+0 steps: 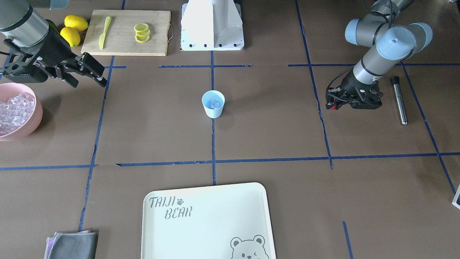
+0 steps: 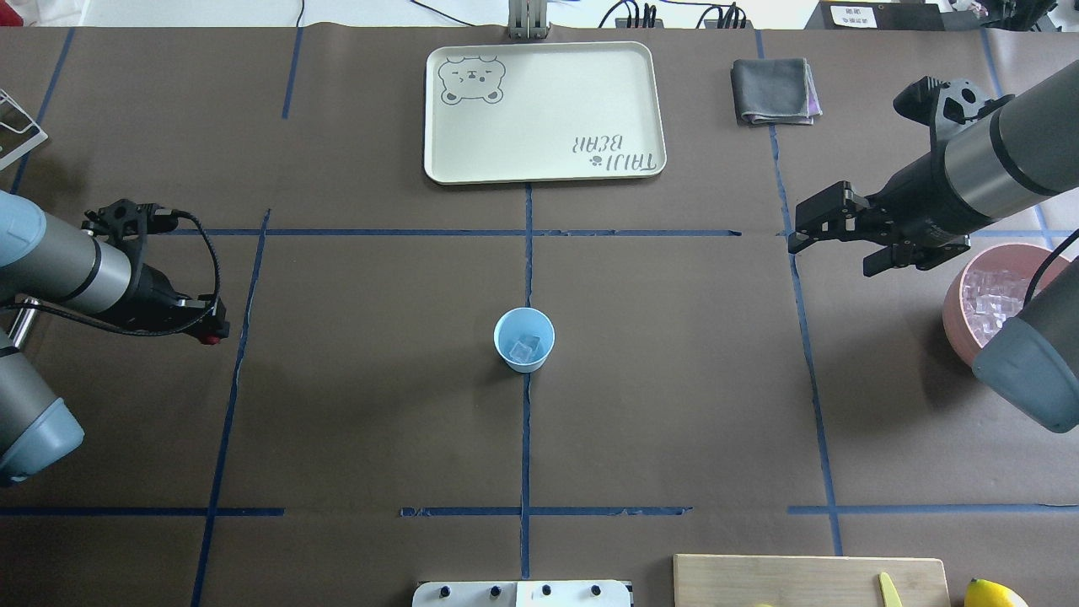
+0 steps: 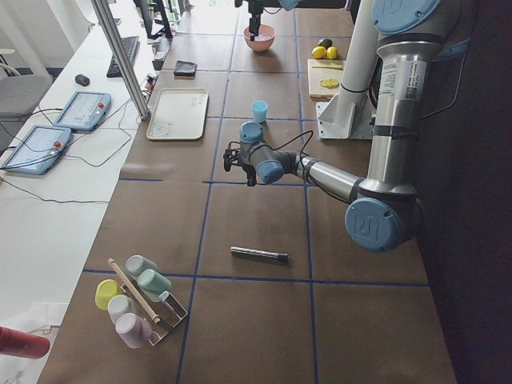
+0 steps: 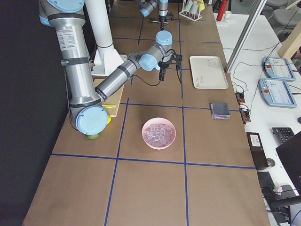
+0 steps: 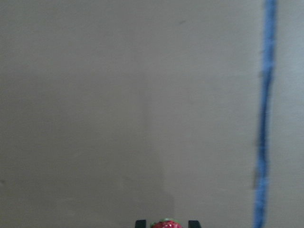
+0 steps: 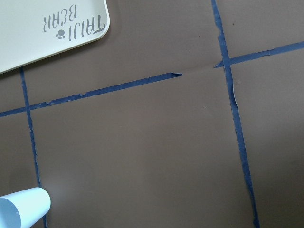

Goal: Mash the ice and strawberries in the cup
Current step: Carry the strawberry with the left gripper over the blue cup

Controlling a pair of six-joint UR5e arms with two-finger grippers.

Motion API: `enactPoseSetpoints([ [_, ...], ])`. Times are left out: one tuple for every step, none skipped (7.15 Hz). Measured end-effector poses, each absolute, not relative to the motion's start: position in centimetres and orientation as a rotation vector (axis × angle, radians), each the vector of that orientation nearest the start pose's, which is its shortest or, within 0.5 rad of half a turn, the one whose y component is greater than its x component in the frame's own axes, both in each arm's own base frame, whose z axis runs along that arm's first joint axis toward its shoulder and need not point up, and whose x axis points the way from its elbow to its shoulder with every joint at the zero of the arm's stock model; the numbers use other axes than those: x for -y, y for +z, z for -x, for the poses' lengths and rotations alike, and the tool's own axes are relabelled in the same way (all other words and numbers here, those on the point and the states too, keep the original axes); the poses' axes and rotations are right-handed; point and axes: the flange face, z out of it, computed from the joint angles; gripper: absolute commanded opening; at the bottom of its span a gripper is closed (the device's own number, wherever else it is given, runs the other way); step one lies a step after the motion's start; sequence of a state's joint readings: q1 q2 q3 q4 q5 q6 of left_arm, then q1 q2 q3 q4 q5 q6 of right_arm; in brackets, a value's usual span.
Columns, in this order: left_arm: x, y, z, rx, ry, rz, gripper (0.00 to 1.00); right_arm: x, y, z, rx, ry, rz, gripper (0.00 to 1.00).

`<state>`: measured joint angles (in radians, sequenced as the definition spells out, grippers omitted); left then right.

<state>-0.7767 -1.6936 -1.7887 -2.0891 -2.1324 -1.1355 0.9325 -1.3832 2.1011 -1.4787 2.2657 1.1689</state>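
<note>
Mid-table, the cup point(image 2: 523, 339) is stood with ice point(image 2: 528, 345) inside to receive the strawberry point(image 5: 166, 224), which is seemingly pinched in the left gripper point(image 2: 211, 332) well apart, while the right gripper point(image 1: 90, 82) is held wide, empty

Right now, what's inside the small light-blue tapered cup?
Clear ice cubes at the bottom of the light-blue cup; no berry visible. The small red strawberry is between the left gripper's fingers. Anything beneath the ice is covered.
</note>
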Motion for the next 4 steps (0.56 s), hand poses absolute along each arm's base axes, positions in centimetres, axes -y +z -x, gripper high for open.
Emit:
enactPoseSetpoints([
  [45.1, 37.3, -36.2, -1.068, -0.124, -0.036, 0.00, 44.2, 30.3, 24.0, 1.014, 0.205, 0.034, 1.00],
  [44.6, 31.4, -39.9, -1.147, -0.147, -0.002, 0.00, 44.1, 30.5, 23.8, 1.011, 0.207, 0.035, 1.00],
  [43.2, 26.3, -43.9, -1.209, -0.156, 0.033, 0.00, 43.9, 30.7, 23.5, 1.010, 0.210, 0.034, 1.00],
  [41.4, 22.6, -47.5, -1.245, -0.159, 0.026, 0.00, 43.7, 30.9, 23.0, 1.009, 0.215, 0.031, 1.00],
])
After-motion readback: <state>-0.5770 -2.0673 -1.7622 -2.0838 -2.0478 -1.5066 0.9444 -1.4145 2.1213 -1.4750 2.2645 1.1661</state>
